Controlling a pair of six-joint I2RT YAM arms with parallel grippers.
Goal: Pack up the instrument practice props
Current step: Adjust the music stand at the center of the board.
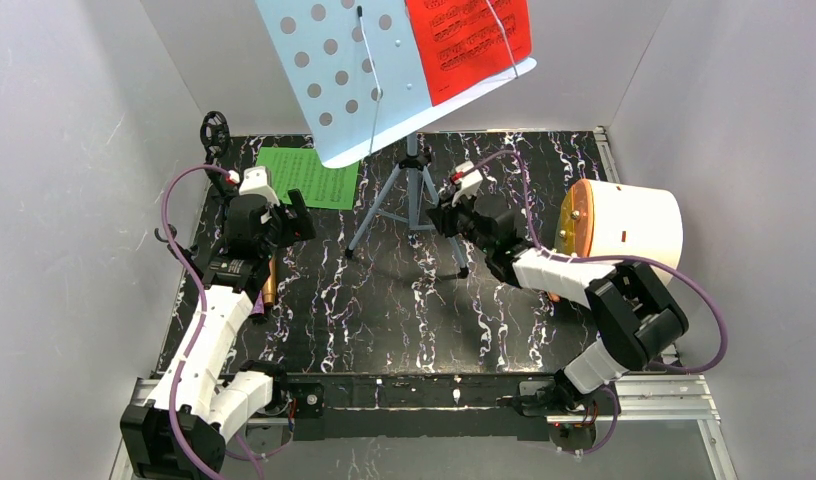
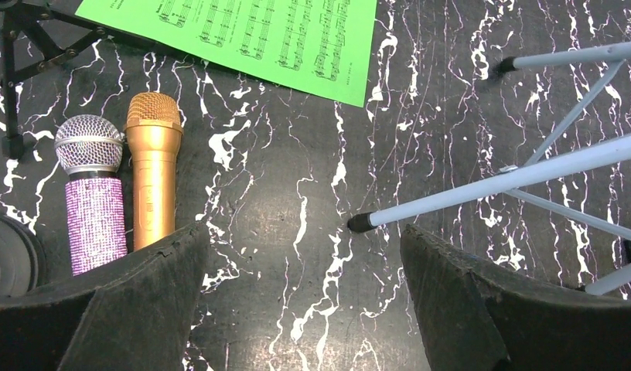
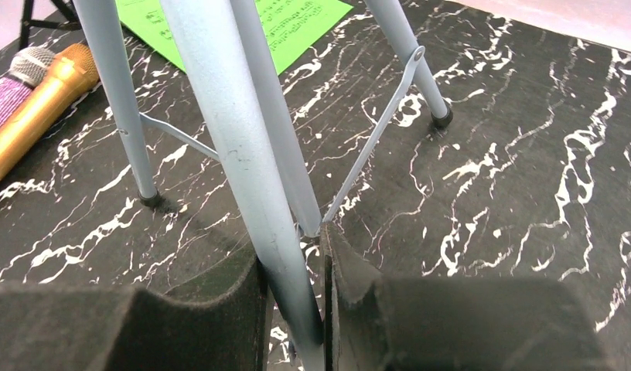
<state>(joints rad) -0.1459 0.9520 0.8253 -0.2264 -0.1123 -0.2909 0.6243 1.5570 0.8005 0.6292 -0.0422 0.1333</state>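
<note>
The pale blue perforated music rack (image 1: 344, 70) stands on its tripod at the back middle, with a red score sheet (image 1: 469, 40) on it. My right gripper (image 3: 295, 301) is shut on one tripod leg (image 3: 243, 154), low on the pole. A green score sheet (image 2: 258, 39) lies flat on the mat at the back left. The gold microphone (image 2: 151, 166) and purple glitter microphone (image 2: 94, 201) lie side by side by my left gripper (image 2: 305, 286). That gripper hangs open over bare mat, near a leg tip (image 2: 360, 222). A thin black mic mount (image 2: 34, 46) stands behind the microphones.
A white cylindrical case with an orange end (image 1: 624, 225) lies on its side at the right edge. A black round mount part (image 1: 216, 128) sits at the back left corner. Grey walls close in the black marbled mat (image 1: 384, 310) on three sides.
</note>
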